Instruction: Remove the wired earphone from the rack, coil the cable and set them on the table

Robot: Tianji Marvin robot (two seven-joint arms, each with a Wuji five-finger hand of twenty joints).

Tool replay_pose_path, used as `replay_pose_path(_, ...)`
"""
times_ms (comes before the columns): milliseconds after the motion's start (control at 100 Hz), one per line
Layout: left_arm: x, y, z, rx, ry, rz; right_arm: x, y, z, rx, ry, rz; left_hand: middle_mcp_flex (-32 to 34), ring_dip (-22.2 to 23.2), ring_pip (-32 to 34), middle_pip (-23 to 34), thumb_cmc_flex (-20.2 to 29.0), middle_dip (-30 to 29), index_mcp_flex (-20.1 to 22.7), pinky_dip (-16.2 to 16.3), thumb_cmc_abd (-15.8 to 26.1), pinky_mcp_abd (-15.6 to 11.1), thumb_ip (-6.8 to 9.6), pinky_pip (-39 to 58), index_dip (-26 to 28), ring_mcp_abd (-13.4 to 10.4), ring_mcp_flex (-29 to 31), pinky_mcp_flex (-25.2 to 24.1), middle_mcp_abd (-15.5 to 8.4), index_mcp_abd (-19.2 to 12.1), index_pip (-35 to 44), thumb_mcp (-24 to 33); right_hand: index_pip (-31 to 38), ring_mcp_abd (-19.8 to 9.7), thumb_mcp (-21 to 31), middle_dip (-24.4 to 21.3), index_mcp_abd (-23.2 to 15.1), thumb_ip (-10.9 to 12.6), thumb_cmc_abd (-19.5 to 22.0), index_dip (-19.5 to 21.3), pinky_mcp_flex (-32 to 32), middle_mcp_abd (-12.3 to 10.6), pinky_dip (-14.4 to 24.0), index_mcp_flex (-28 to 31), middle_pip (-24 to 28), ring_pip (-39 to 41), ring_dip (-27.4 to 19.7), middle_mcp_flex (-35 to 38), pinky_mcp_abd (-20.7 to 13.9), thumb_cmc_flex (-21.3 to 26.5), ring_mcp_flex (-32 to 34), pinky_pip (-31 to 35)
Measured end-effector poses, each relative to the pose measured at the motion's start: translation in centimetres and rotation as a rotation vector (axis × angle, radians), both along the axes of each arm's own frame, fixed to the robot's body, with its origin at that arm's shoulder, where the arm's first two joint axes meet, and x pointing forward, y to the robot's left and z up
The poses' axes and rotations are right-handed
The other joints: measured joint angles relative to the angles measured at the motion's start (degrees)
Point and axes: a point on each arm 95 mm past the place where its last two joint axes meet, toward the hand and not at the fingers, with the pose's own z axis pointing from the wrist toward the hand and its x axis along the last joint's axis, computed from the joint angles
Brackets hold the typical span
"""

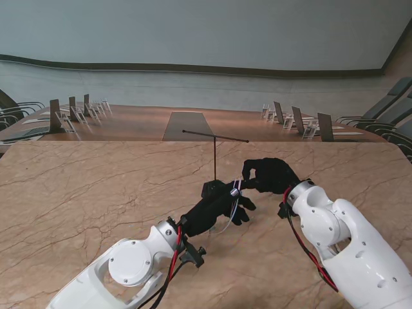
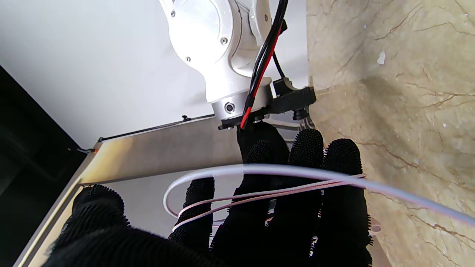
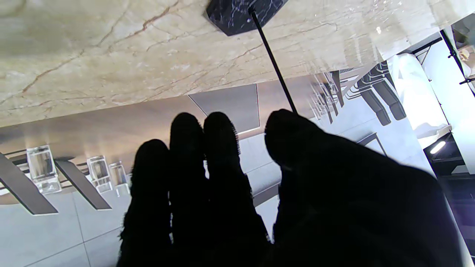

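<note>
The white earphone cable [image 2: 259, 194] is wound in several loops around the fingers of my black-gloved left hand [image 1: 215, 209]. That hand is raised well above the table, just nearer to me than the rack's base [image 1: 212, 188]. The same cable [image 1: 236, 188] shows at those fingertips. My right hand [image 1: 269, 175] sits right of the rack's pole, thumb and forefinger part open with no cable between them. The thin black T-shaped rack [image 1: 214, 158] stands upright with a bare crossbar. In the right wrist view I see only the rack's base [image 3: 241, 13] and dark fingers [image 3: 219, 155]; the earbuds are hidden.
The marble table [image 1: 96, 193] stretches wide to the left and right of both hands. Its far edge runs behind the rack. Beyond it lie a brown conference table [image 1: 129, 122] and rows of chairs, out of reach.
</note>
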Motion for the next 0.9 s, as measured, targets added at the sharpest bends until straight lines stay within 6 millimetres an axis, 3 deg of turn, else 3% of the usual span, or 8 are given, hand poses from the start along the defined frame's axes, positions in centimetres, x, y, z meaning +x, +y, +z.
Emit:
replay_pose_path(60, 0.0, -0.1, 0.1, 0.0, -0.002, -0.002, -0.4, -0.1, -0.3, -0.008, 0.011, 0.004, 0.0, 0.0, -0.07, 0.0, 0.0, 0.0, 0.0, 0.0, 0.0, 0.0, 0.0, 0.0, 0.01, 0.0, -0.08, -0.25, 0.0, 0.0, 0.0, 0.0, -3.15, -1.59, -0.97, -0.62, 1.56, 0.02, 0.0, -1.67, -2.17, -0.77, -0.57, -4.15, -2.44, -4.3, 0.0, -4.95, -1.66, -3.47, -3.16, -2.57)
replay_pose_path(150, 0.0, -0.3, 0.2, -0.004, -0.005, -0.002, -1.2, -0.2, -0.9, -0.032, 0.038, 0.021, 0.0, 0.0, -0.13, 0.0, 0.01, 0.0, 0.0, 0.0, 0.0, 0.0, 0.0, 0.0, 0.02, 0.0, -0.44, -0.5, 0.0, 0.0, 0.0, 0.0, -10.47, -4.38, -2.9, -0.52, 3.1, 0.09, 0.04, 3.72, -5.63, -3.87, -0.58, -9.82, -7.27, -8.97, -0.29, -11.66, -3.84, -8.25, -7.88, -7.44)
replay_pose_path(280, 0.1, -0.6, 0.5, -0.016, -0.013, 0.0, -2.7, -0.4, -1.7, -0.061, 0.074, 0.051, -0.03, 0.0, -0.63, 0.0, 0.01, 0.0, 0.01, 0.0, 0.0, 0.0, 0.0, -0.01, 0.07, 0.0, -0.9, -1.26, 0.0, 0.0, 0.0, 0.0, -14.45, -7.85, -4.91, -1.26, 3.53, 0.0, -0.04, 3.64, -8.05, -7.11, -1.79, -17.05, -12.13, -15.95, -2.65, -18.4, -6.96, -13.73, -11.85, -15.57)
replay_pose_path(380, 0.2, -0.8, 0.9, -0.029, -0.023, 0.005, -3.7, -0.4, -2.5, -0.069, 0.109, 0.072, -0.04, 0.0, -1.02, 0.0, 0.01, 0.0, 0.01, 0.0, 0.0, -0.01, 0.0, -0.05, 0.58, 0.0, -1.57, -1.64, 0.0, 0.0, 0.0, 0.0, -16.22, -10.21, -13.28, -2.81, 3.95, -0.38, -0.05, 0.89, -8.67, -8.89, -2.87, -22.05, -15.17, -21.15, -4.52, -22.57, -9.74, -14.88, -13.73, -21.43)
replay_pose_path(480, 0.4, -1.2, 1.3, -0.039, -0.027, 0.002, -4.5, -0.3, -3.2, -0.073, 0.136, 0.092, -0.1, -0.47, -1.09, 0.0, 0.01, 0.0, 0.01, 0.0, 0.0, -0.08, 0.0, -0.58, 0.58, 0.0, -1.58, -1.68, 0.0, 0.0, 0.0, 0.0, -17.78, -11.84, -19.13, -3.78, 4.08, -0.22, -0.05, -1.61, -9.19, -10.08, -4.18, -23.39, -17.01, -24.95, -6.53, -24.72, -11.79, -15.84, -15.41, -26.28)
replay_pose_path(680, 0.6, -1.5, 1.8, -0.046, -0.035, 0.001, -5.7, 0.6, -4.1, -0.061, 0.188, 0.142, -0.11, -0.61, -1.13, 0.0, 0.01, 0.0, 0.01, 0.0, 0.0, -0.14, 0.0, -0.62, 0.59, 0.0, -1.58, -2.03, 0.0, 0.0, 0.0, 0.0, -22.2, -14.51, -24.6, -4.99, 4.21, -0.77, -0.05, -4.22, -10.02, -11.14, -6.75, -23.67, -19.8, -31.16, -9.46, -26.75, -14.83, -16.65, -16.85, -33.18)
replay_pose_path(860, 0.7, -1.6, 1.9, -0.048, -0.041, 0.004, -7.5, 1.4, -4.0, -0.037, 0.21, 0.181, -0.11, -0.64, -1.14, 0.0, 0.01, 0.0, 0.02, 0.0, 0.0, -0.17, 0.0, -0.64, 0.59, 0.0, -1.58, -2.06, 0.0, 0.0, 0.0, 0.0, -22.85, -15.16, -24.52, -5.18, 4.45, -0.77, -0.05, -4.6, -10.88, -11.61, -8.49, -23.7, -20.19, -32.74, -10.54, -27.8, -17.0, -15.31, -18.13, -36.82)
replay_pose_path(900, 0.7, -1.6, 1.9, -0.049, -0.041, 0.006, -7.9, 1.4, -3.9, -0.037, 0.211, 0.19, -0.11, -0.65, -1.14, 0.0, 0.01, 0.0, 0.02, 0.0, 0.0, -0.17, 0.0, -0.64, 0.59, 0.0, -1.58, -2.06, 0.0, 0.0, 0.0, 0.0, -22.85, -15.35, -20.35, -5.18, 4.86, -0.77, -0.81, -4.6, -10.91, -11.62, -8.79, -23.71, -20.19, -32.75, -11.02, -27.8, -17.01, -13.86, -18.13, -37.22)
